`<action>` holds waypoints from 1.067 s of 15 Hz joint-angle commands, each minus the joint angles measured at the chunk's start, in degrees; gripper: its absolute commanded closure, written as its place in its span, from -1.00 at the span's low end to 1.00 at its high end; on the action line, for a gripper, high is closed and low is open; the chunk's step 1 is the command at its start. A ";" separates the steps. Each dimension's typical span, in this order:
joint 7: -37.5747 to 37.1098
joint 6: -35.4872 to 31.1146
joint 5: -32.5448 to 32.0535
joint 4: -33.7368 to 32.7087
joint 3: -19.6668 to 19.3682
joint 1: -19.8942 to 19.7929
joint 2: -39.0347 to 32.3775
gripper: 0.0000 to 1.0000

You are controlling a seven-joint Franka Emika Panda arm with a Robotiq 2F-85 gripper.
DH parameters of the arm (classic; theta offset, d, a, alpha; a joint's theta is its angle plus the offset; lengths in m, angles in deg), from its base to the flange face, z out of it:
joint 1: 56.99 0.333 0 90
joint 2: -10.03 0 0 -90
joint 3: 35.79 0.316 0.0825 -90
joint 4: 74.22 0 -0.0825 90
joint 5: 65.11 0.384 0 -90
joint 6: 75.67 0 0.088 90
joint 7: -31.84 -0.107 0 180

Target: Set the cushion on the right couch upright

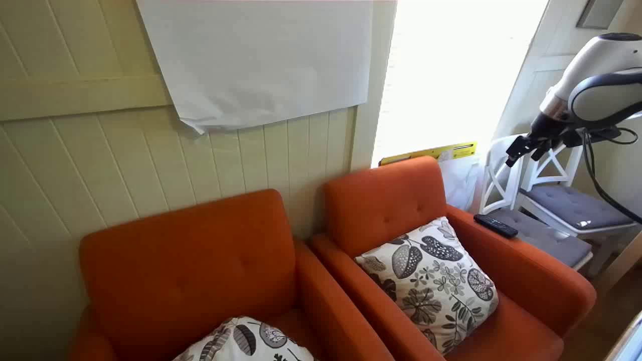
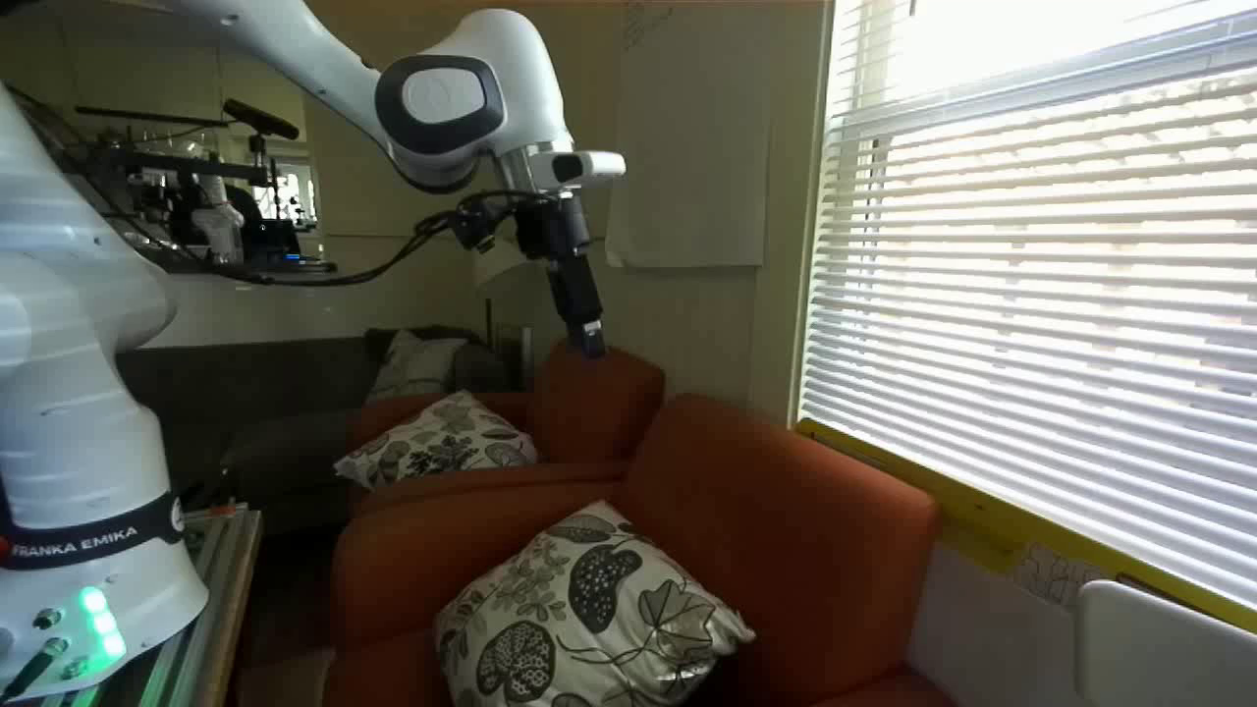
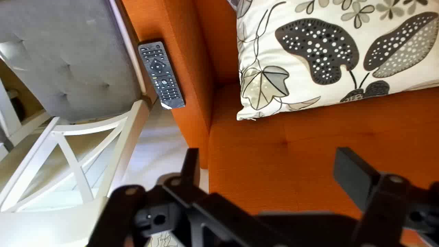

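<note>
Orange-red upholstered second armchair (image 1: 190, 271): stands leftmost in an exterior view, outside the task.
Matching leaf-print pillow (image 1: 246, 343), white and dark grey: sits in that armchair; to be left alone.
Right couch (image 1: 383, 200), orange-red one-seat armchair with boxy padded arms: stands just beside the second armchair.
Square cushion (image 1: 431, 288), white fabric with dark brown-grey leaf print: lies aslant on the right couch, not yet upright; probably light, soft and sturdy, little inclined to slip, but apt to fold or sag from a single hold.
Cushion's upper corner (image 1: 443, 227): seems best to pinch, deep enough to catch filling with cover.
Black plastic remote (image 1: 495, 225): rests on the right couch's arm, near that corner.
Black two-fingered gripper (image 1: 523, 160): stands wide apart in the wrist view, holding nothing, clear of the cushion.
</note>
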 commanded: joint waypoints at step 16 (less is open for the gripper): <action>2.18 -4.26 3.63 -3.68 -1.31 2.96 -8.44 -1.00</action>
